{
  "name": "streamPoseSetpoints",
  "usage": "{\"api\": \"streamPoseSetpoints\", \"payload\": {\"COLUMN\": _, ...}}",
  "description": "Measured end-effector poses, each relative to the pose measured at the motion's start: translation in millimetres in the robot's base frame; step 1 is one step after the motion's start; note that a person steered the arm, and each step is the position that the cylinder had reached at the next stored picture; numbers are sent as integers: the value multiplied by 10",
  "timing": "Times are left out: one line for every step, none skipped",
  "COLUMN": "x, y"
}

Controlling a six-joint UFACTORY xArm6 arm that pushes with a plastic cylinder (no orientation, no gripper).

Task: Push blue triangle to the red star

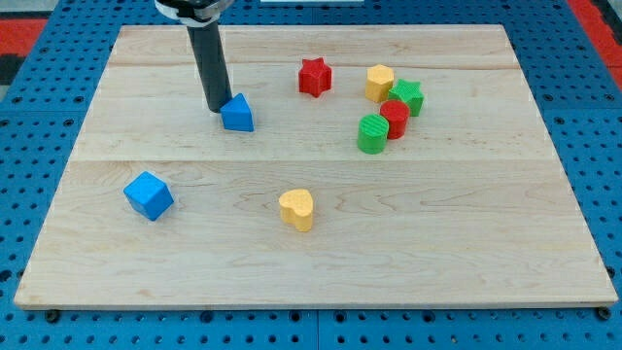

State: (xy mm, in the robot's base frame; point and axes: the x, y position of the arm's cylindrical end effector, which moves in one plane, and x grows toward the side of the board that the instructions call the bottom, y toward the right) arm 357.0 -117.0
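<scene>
Blue triangle (237, 114): small blue wedge, apex up, sits just to the view's right of my tip, touching or nearly so.
My tip (216, 109): dark rod end resting on the bench (311, 262); no claw fitted, so no open or closed state to record.
Red star (314, 77): to the view's right of my tip and slightly toward the view's top, apart from the triangle.
Hidden: rod's upper part cut off at the view's top edge; contact between tip and triangle hard to make out.

Bright, even light; sharp focus.
</scene>
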Motion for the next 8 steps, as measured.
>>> {"api": "streamPoseSetpoints", "payload": {"x": 18, "y": -366}}
{"api": "streamPoseSetpoints", "payload": {"x": 246, "y": -478}}
{"api": "streamPoseSetpoints", "payload": {"x": 438, "y": -399}}
{"api": "streamPoseSetpoints", "payload": {"x": 445, "y": -321}}
{"api": "streamPoseSetpoints", "payload": {"x": 351, "y": -224}}
{"api": "streamPoseSetpoints", "payload": {"x": 218, "y": -78}}
{"api": "streamPoseSetpoints", "payload": {"x": 99, "y": 42}}
{"api": "streamPoseSetpoints", "payload": {"x": 41, "y": 42}}
